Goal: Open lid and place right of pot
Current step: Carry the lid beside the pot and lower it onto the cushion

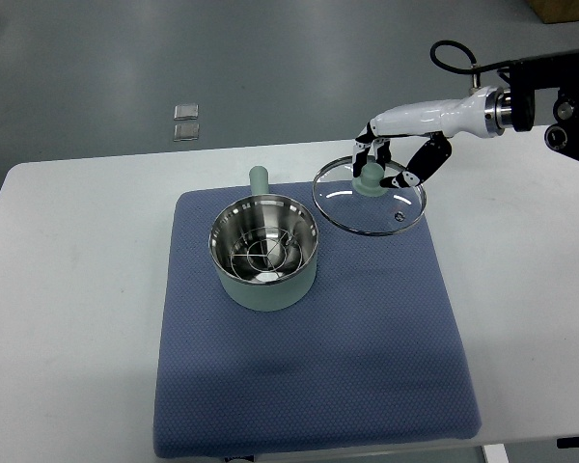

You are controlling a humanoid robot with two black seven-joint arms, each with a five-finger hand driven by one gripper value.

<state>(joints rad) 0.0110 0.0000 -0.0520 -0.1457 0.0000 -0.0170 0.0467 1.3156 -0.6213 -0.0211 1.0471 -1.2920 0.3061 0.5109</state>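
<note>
In the upper right of the frame, the right robot hand (pixel 386 162) has its fingers closed around the green knob of the glass lid (pixel 369 197), at the blue mat's (pixel 309 367) upper right, just right of the open steel pot (pixel 264 260) on the blue mat.

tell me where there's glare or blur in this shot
Top view: glare streaks on the glass lid and bright reflections inside the steel pot; soft shadow under the lid on the blue mat; the right hand on the lid knob looks sharp, without motion blur.
</note>
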